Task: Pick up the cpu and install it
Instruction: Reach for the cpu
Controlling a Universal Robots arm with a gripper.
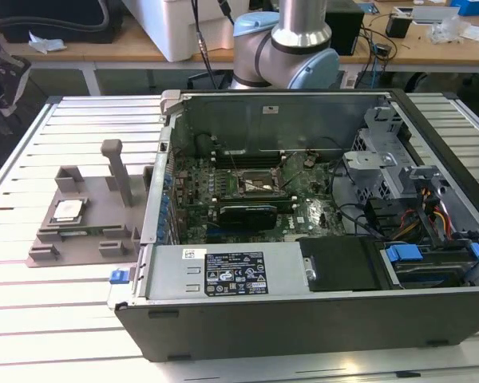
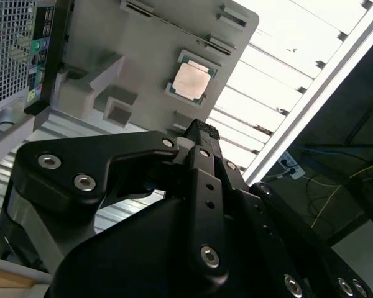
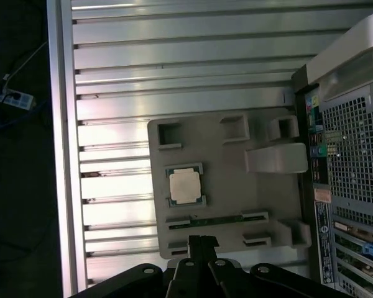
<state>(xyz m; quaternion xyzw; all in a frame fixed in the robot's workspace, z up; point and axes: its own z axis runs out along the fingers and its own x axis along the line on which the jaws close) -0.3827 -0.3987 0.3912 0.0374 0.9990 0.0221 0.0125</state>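
Note:
The cpu (image 1: 68,211) is a small silvery square chip lying flat in a recess of the grey plastic tray (image 1: 88,239), at the exterior view's left beside the open computer case. Both wrist views look down on the cpu (image 2: 191,79) (image 3: 184,185) from well above. My gripper (image 3: 202,241) (image 2: 202,127) hangs high over the tray's edge with its black fingers together and nothing between them. The black-framed motherboard socket (image 1: 259,185) lies in the middle of the case.
The tray (image 3: 236,205) carries a tall post (image 1: 120,171) and several raised blocks. The case wall (image 1: 156,191) stands right next to the tray. Inside the case are cables (image 1: 415,215), a drive cage (image 1: 375,159) and the power supply (image 1: 231,271). The slatted metal table (image 3: 174,74) ends at a rail (image 3: 59,155).

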